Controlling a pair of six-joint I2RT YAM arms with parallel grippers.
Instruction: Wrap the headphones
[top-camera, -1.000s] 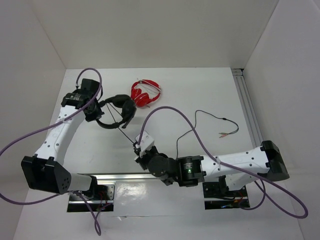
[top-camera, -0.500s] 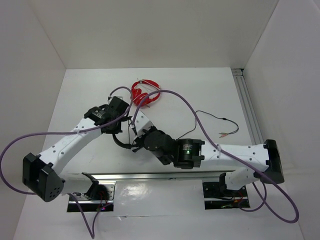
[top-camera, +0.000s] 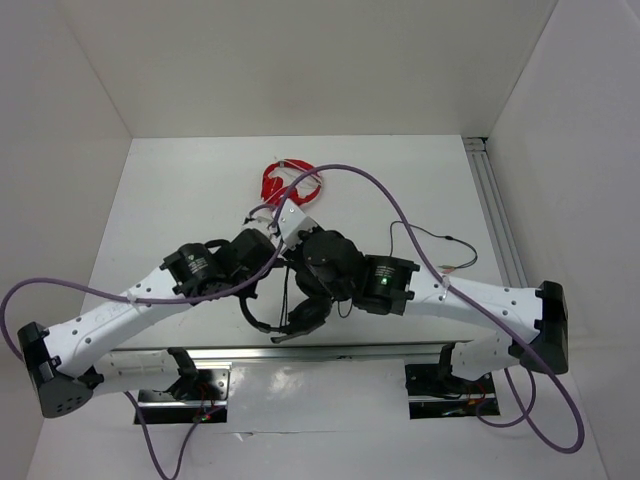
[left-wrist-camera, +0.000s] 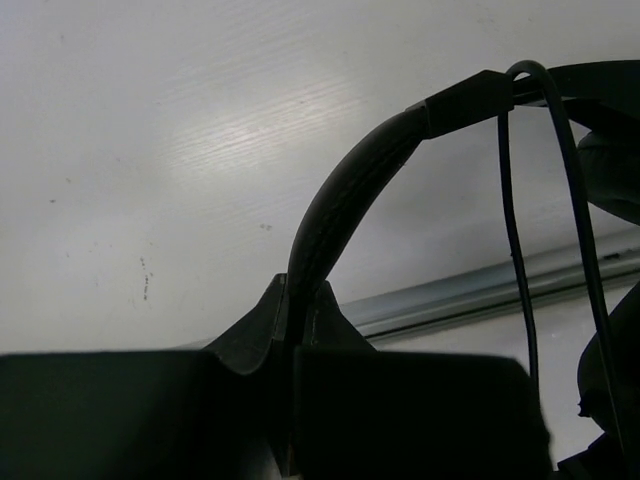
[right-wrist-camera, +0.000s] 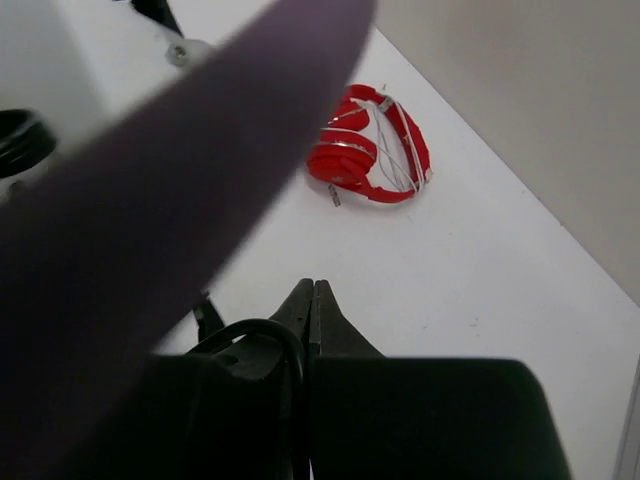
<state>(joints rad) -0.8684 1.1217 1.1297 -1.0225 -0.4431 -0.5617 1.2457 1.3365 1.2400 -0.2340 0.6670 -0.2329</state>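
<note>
The black headphones (top-camera: 300, 318) hang above the table near its front middle, under the two arms. My left gripper (top-camera: 262, 272) is shut on their headband (left-wrist-camera: 345, 200); two strands of the thin black cable (left-wrist-camera: 512, 250) run down beside it. My right gripper (top-camera: 286, 216) points toward the back, jaws shut (right-wrist-camera: 313, 295), with a loop of the cable (right-wrist-camera: 262, 328) pinched at its left finger. The cable's free end (top-camera: 430, 236) trails on the table to the right, ending in plugs (top-camera: 455, 268).
Small red headphones (top-camera: 285, 180) (right-wrist-camera: 370, 150) lie at the back middle, just beyond my right gripper. Aluminium rails run along the right side (top-camera: 495, 215) and the front edge (top-camera: 300, 352). A purple wire (top-camera: 390, 205) arcs over the right arm. White walls enclose the table.
The left arm swung from the back left to the front middle, carrying the headphones. The right gripper moved from the front toward the back with the cable, so the arms are now close together.
</note>
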